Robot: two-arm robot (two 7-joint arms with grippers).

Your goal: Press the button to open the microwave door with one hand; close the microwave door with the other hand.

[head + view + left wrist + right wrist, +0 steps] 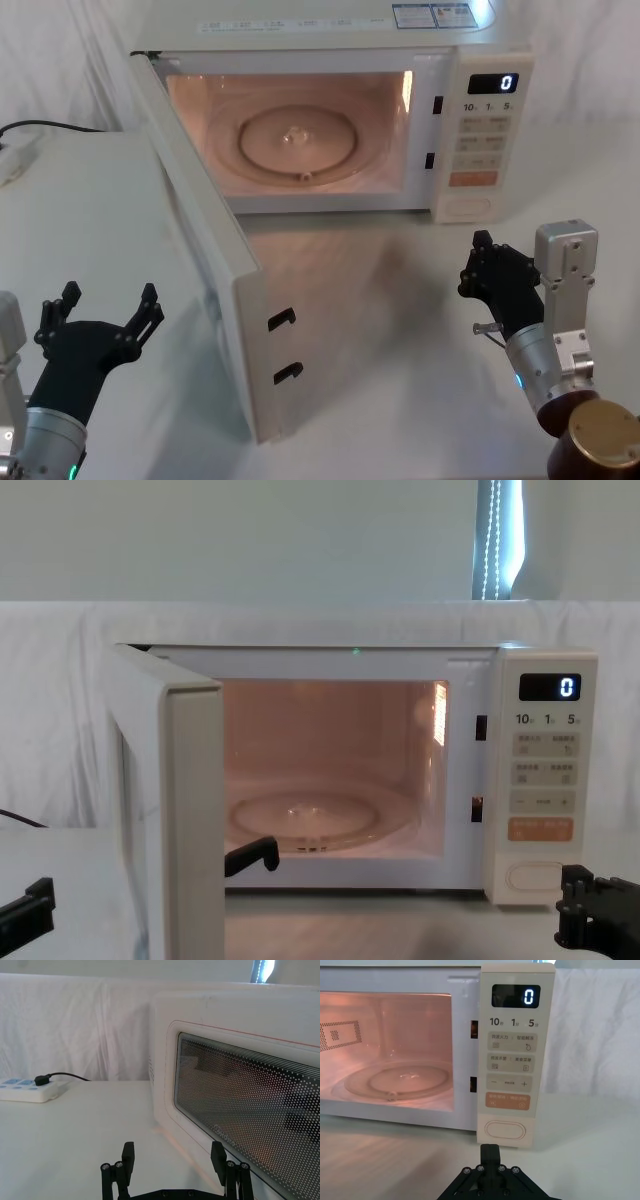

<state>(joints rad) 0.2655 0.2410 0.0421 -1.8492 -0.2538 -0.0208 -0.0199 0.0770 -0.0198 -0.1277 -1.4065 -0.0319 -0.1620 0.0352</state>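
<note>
The microwave door (205,235) stands wide open, swung out toward me, and the lit cavity with its glass turntable (295,140) is exposed. In the left wrist view the door's outer window (240,1110) lies close ahead on the right. My left gripper (100,315) is open, low at the near left, outside the door (165,810) and apart from it; its fingers (128,1152) spread wide. The button (505,1130) sits at the foot of the control panel (485,130). My right gripper (478,262) is shut, in front of the button (469,207) and a little back from it.
A white power strip (27,1091) with a black cable lies at the far left of the white table (400,330). Black latch hooks (283,345) stick out of the door's free edge. White cloth hangs behind the microwave.
</note>
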